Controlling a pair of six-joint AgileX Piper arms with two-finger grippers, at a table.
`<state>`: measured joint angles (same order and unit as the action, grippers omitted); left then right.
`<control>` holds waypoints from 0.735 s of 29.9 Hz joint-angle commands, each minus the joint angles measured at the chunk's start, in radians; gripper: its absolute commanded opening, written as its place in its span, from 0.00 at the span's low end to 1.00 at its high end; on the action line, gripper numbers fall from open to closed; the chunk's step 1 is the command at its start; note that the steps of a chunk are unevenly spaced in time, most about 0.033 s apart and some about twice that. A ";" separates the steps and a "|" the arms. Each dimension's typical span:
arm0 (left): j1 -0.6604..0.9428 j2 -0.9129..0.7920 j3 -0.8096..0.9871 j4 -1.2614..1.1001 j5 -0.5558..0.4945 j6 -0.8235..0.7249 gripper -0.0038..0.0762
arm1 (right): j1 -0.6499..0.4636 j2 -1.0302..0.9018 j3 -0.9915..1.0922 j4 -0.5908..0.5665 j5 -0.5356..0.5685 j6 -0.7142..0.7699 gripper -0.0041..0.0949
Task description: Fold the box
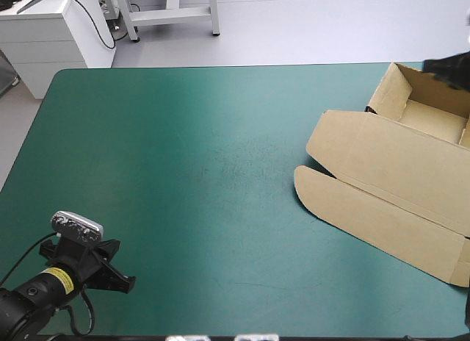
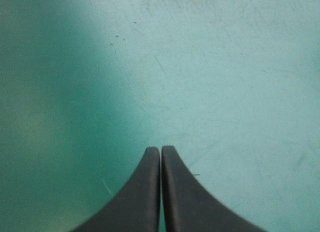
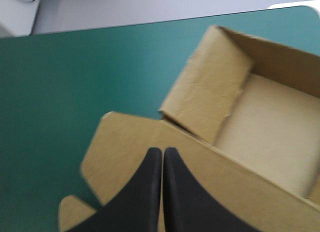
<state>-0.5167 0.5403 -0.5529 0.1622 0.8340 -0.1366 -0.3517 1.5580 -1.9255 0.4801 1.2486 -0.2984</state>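
Locate the brown cut-board box (image 1: 396,172) at the right edge of the teal-green table cover (image 1: 183,172) — walls raised, matte lid (image 3: 125,147) flat, long axis diagonal. Note the right black two-fingered gripper (image 3: 162,151) pressed together, empty, above the lid; left black gripper (image 2: 160,148) likewise together — well apart, near-left corner. Favour the right arm.

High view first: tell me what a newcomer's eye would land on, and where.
The brown box stands out at the right side of the teal-green cover, an open tray with its lid lying flat toward the near edge. The left claw is shut over the cover at its near-left corner; the right claw is shut above the lid.
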 commanded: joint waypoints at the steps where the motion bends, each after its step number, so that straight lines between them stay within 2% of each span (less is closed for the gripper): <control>1: -0.004 0.002 -0.030 0.036 -0.110 -0.011 0.04 | 0.184 -0.128 0.100 -0.030 -0.088 -0.038 0.04; 6: -0.004 0.000 -0.030 0.038 -0.133 -0.017 0.04 | 0.516 -0.273 0.286 -0.373 -0.216 0.051 0.04; 8: -0.004 -0.010 -0.030 0.038 -0.139 -0.017 0.04 | 0.598 -0.331 0.368 -0.451 -0.254 0.094 0.04; 10: -0.004 -0.039 -0.030 0.038 -0.148 -0.017 0.04 | 0.657 -0.395 0.448 -0.469 -0.261 0.101 0.04; 14: -0.004 -0.117 -0.030 0.038 -0.165 -0.017 0.04 | 0.676 -0.529 0.604 -0.467 -0.312 0.112 0.04; 22: -0.004 -0.278 0.034 0.019 -0.158 -0.008 0.04 | 0.676 -0.857 0.983 -0.469 -0.576 0.134 0.04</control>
<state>-0.5167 0.2926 -0.5182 0.1865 0.7470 -0.1441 0.3225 0.7983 -1.0195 0.0190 0.8200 -0.1667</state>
